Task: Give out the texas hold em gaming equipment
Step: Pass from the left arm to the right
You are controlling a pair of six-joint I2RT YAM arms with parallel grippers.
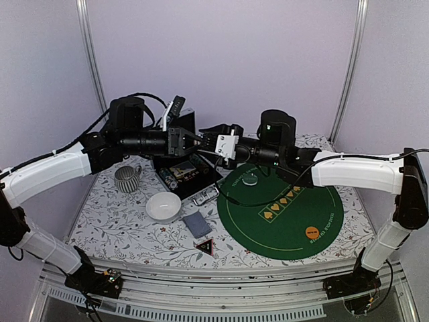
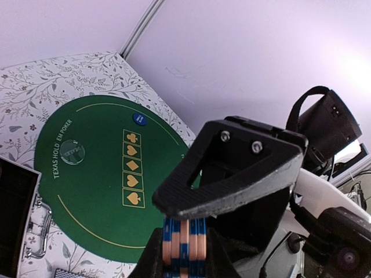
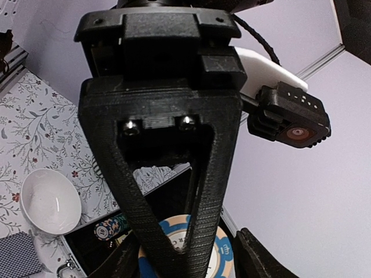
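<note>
Clamped almost fully closed in mid-air with the left gripper [image 1: 193, 139] on a short stack of blue-and-orange stripe-edged poker chips [image 2: 184, 240], held edge-on between its fingers. Nose to nose with the right gripper [image 1: 210, 139], jaws roughly half apart either side of that same stack, and can't tell whether actually gripping. Straight beneath both, an open black case [image 1: 184, 171]; lower on the right gripper's side, a round green felt poker mat [image 1: 295, 221]; lower on the left gripper's side, a white bowl [image 1: 163, 206] and grey-blue-backed playing cards [image 1: 197, 224].
</note>
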